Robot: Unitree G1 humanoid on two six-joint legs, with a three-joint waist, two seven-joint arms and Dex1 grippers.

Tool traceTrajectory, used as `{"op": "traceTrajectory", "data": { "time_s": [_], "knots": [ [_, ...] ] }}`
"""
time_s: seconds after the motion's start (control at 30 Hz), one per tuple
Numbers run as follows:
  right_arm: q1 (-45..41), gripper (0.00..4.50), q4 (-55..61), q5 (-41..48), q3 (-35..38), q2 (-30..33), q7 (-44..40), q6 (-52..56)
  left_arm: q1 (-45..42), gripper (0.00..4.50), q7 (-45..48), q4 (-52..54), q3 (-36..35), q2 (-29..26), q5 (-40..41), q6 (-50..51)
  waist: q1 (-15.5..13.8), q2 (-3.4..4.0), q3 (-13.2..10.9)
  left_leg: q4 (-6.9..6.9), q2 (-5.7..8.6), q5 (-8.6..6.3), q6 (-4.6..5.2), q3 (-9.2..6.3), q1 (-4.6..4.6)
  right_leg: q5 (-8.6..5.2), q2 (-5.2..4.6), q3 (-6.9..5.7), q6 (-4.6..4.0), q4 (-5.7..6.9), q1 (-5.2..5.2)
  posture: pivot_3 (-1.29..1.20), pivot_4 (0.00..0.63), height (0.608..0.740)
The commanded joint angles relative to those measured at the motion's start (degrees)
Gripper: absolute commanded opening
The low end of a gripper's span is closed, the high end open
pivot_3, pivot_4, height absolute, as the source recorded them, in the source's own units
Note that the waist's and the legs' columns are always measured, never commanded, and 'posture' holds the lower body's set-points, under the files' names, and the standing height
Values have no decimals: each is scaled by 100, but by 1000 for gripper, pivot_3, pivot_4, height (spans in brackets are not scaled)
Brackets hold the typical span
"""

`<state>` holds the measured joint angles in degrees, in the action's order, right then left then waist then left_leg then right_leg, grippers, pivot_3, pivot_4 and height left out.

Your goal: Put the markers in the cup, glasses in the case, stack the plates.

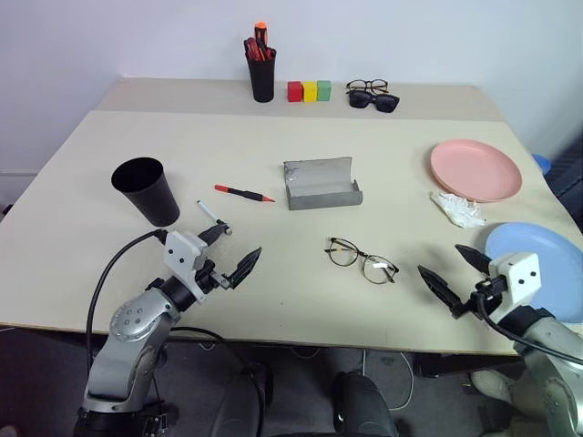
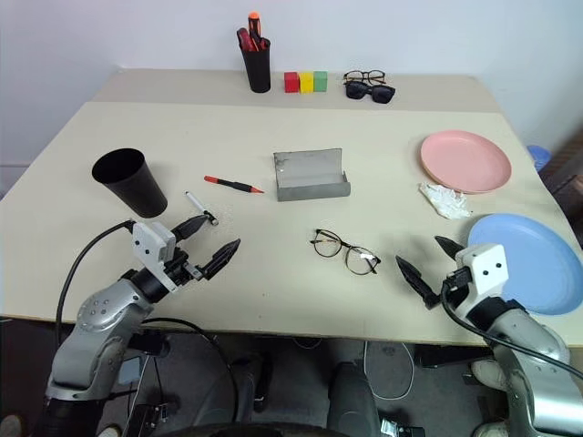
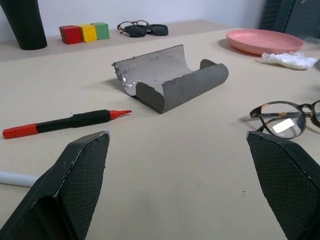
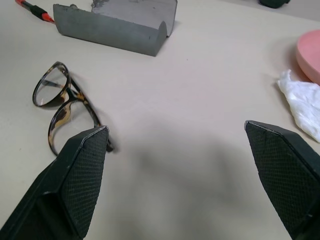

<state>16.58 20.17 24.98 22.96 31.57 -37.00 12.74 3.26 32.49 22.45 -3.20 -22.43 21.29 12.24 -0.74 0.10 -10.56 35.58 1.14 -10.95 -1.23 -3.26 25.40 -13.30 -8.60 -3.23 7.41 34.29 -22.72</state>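
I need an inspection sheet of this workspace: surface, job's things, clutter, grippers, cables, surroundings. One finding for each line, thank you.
Surface: beige table, one seam across the far part.
Job's things: red marker and white marker lie loose near the black cup, which stands upright. Grey case is open, nothing in it. Wire glasses lie folded in front of it. Pink plate and blue plate lie apart, not stacked.
Clutter: crumpled white wrapper; pen pot; three coloured blocks; two more pairs of glasses.
Grippers: left gripper open; right gripper open; both hold nothing.
Cables: black cable on the left arm.
Surroundings: white wall.
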Motion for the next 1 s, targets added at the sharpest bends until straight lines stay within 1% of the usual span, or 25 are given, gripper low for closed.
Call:
{"op": "traceTrajectory", "data": {
  "time_s": [0.03, 0.73, 0.9, 1.0],
  "knots": [
    [7, 4436, 225, 91, 185, 80, -10, -25, 21, 4500, 13, 239, -78, -44, 91, 12, 5, 4, 2, 0, 0, 0, 0, 0, 0, 0, 0, 0, 0, -1, 0, 0, 150, 740],
    [-192, 4436, 536, 83, 122, 145, 163, 354, -63, 4500, -171, 244, -71, 35, 61, 48, -8, 9, 6, -8, 4, 1, 2, 3, 0, 0, 0, 0, 1, -2, -4, 0, 150, 740],
    [-375, 4436, 444, 95, 97, 208, 92, 354, -127, 4500, -539, 292, -60, 169, -16, 165, -9, 9, 6, -8, 4, 1, 2, 3, 1, 0, 0, 0, 1, -3, -5, 0, 150, 740],
    [-569, 4436, 315, 63, 20, 245, 18, 324, -228, 4500, -1099, 312, 20, 298, -436, 311, -9, 8, 5, -8, 4, 2, 3, 3, 0, 0, 1, 0, 1, -2, -4, 0, 150, 740]
  ]
}}
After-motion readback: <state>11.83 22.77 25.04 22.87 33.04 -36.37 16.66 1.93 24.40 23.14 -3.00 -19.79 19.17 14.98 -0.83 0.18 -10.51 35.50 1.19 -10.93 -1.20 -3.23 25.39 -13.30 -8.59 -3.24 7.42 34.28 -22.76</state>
